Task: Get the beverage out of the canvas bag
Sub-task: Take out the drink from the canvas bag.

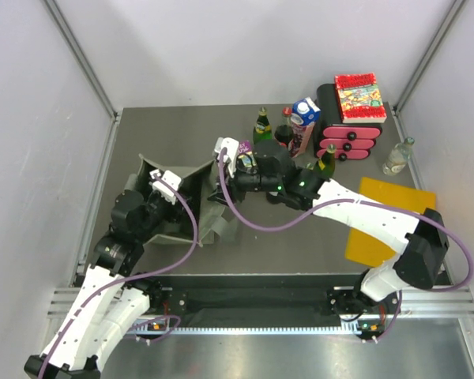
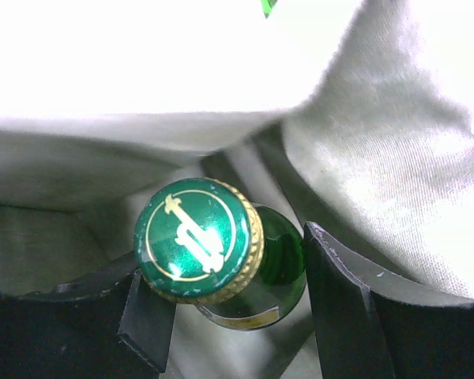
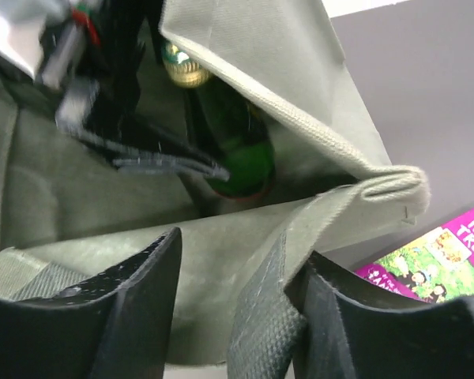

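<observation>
The canvas bag (image 1: 191,172) lies left of the table's middle with its mouth held apart. The beverage (image 2: 197,241), a green glass bottle with a green and gold cap, lies inside it. My left gripper (image 2: 229,272) is just inside the bag's mouth, open, its fingers (image 2: 340,300) straddling the bottle's neck and shoulder with a sliver of gap on the left side. From above, the left gripper (image 1: 159,188) hides the bottle. My right gripper (image 3: 241,253) is at the bag's right rim (image 1: 229,158), open, with the rim and a strap (image 3: 261,332) lying loosely between its fingers. The bottle (image 3: 235,146) shows beyond it.
Behind the bag stand green bottles (image 1: 261,125) (image 1: 326,160), a dark bottle (image 1: 285,126) and a blue-and-white carton (image 1: 303,125). A pink drawer box (image 1: 349,134) bears a red book (image 1: 360,96). A clear bottle (image 1: 398,156) and an orange board (image 1: 387,221) lie at the right. A purple book (image 3: 442,253) lies beside the bag.
</observation>
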`<move>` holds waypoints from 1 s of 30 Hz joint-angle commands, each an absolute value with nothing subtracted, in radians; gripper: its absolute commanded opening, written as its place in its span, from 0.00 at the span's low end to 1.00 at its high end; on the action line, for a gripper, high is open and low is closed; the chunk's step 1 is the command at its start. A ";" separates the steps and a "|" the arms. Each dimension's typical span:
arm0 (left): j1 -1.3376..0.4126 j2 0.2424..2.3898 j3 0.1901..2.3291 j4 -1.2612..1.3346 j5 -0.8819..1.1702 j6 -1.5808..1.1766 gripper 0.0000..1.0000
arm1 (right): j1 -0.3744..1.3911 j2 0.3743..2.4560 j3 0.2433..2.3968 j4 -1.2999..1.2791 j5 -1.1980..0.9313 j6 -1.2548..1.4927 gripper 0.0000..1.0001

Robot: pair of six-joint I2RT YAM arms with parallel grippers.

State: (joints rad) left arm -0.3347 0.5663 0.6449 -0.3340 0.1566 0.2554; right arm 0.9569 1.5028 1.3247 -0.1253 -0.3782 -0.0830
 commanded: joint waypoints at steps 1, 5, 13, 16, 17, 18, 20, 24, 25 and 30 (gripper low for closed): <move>-0.333 0.545 0.765 -0.190 0.130 0.218 0.00 | 0.927 1.404 1.379 -0.112 -0.472 -0.112 0.55; -0.333 0.535 0.775 -0.209 0.130 0.216 0.00 | 0.923 1.373 1.378 -0.110 -0.489 -0.150 0.59; -0.333 0.529 0.801 -0.236 0.138 0.195 0.00 | 0.916 1.316 1.376 -0.126 -0.615 -0.230 0.60; -0.333 0.523 0.813 -0.242 0.138 0.183 0.00 | 0.917 1.304 1.377 -0.132 -0.685 -0.262 0.61; -0.333 0.523 0.816 -0.247 0.137 0.180 0.00 | 0.917 1.301 1.378 -0.132 -0.699 -0.265 0.61; -0.331 0.523 0.828 -0.250 0.133 0.173 0.00 | 0.916 1.299 1.379 -0.132 -0.707 -0.267 0.61; -0.333 0.528 0.842 -0.256 0.121 0.160 0.00 | 0.916 1.299 1.381 -0.123 -0.729 -0.255 0.61; -0.333 0.540 0.897 -0.287 0.087 0.138 0.00 | 0.916 1.301 1.384 -0.101 -0.738 -0.235 0.61; -0.333 0.541 0.906 -0.291 0.078 0.132 0.00 | 0.917 1.299 1.388 -0.100 -0.736 -0.235 0.61; -0.333 0.558 0.959 -0.310 0.063 0.110 0.00 | 0.916 1.313 1.417 -0.107 -0.719 -0.213 0.61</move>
